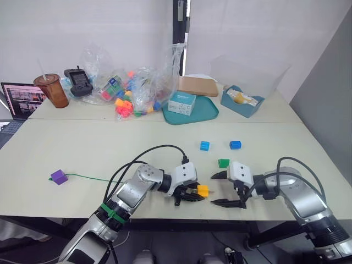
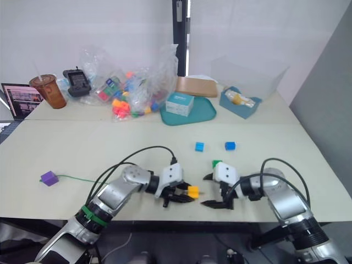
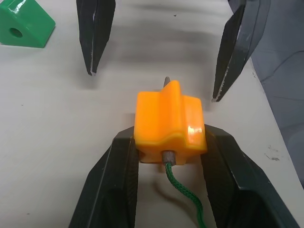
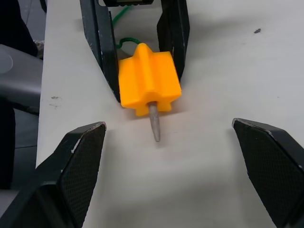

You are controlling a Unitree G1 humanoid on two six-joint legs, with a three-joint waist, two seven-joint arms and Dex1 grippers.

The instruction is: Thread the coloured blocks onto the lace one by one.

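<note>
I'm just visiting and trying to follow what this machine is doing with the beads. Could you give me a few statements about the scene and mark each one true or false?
1. The left gripper is shut on the orange block. True.
2. The lace's grey tip pokes out of the orange block toward the right gripper. True.
3. The right gripper has closed on that tip. False: its fingers stand wide open, apart from the tip.
4. The purple block lies beside the green block. False: it sits far off on the robot's left, at the far end of the green lace.
5. Two blue blocks lie loose on the table. True.
</note>
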